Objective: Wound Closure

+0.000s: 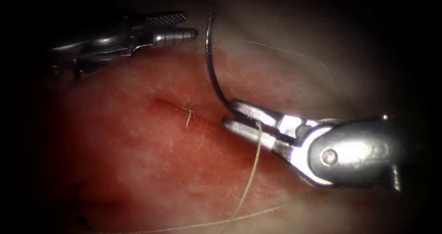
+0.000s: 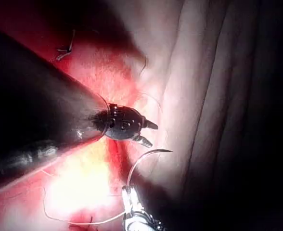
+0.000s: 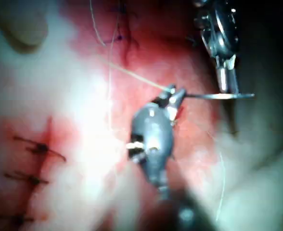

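The right arm's steel needle driver [image 1: 229,113] pinched the dark curved needle [image 1: 211,49] at its end, clear above the red tissue [image 1: 138,160]; the left arm's steel needle driver [image 1: 184,26], at far left, stood spread and held nothing.

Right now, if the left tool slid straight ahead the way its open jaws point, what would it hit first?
Probably the needle, standing clear of the tissue and held near its thread end by the right tool. The left tool points rightward at its upper curve, though depth is unclear.

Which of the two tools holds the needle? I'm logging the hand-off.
The right arm's tool, entering from the right: its jaws grip the needle at one end, the curve rising clear of the tissue. The left arm's tool holds nothing, jaws open.
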`<state>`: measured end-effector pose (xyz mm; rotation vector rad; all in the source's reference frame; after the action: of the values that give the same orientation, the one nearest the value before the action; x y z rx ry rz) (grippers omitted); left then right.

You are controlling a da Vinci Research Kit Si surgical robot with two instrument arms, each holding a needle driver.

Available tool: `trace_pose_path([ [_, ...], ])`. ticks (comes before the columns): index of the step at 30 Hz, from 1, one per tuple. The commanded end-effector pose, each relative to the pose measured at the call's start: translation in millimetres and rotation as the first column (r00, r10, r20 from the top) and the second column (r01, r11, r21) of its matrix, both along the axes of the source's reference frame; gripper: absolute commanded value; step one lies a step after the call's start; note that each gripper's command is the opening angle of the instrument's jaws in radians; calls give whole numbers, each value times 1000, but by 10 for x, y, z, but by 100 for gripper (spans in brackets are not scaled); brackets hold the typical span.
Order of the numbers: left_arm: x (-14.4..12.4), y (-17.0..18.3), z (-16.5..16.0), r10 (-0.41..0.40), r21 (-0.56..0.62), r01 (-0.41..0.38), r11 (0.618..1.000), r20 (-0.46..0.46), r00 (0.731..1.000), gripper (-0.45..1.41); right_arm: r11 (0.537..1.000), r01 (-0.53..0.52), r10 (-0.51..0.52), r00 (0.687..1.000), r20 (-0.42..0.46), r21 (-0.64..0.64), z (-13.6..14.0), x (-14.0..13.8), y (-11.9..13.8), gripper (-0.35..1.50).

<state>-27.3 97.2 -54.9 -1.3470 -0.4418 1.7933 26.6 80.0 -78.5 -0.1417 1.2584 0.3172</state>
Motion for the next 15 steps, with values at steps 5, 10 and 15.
trace_pose_path([
  [5, 34, 1, -10, 188, 123, -175, 977, -99, 977, 74, 937, 348, -336, 926, 173, -41, 9, -2, 0, -35],
  [10, 35, 2, -42, 460, 64, -460, 885, -257, 850, 73, 808, 587, -545, 779, 309, -55, 7, -10, 2, -35],
  [15, 7, -4, -52, 618, 217, -581, 784, -361, 699, 73, 675, 736, -607, 595, 527, -55, 2, -9, -1, -35],
])
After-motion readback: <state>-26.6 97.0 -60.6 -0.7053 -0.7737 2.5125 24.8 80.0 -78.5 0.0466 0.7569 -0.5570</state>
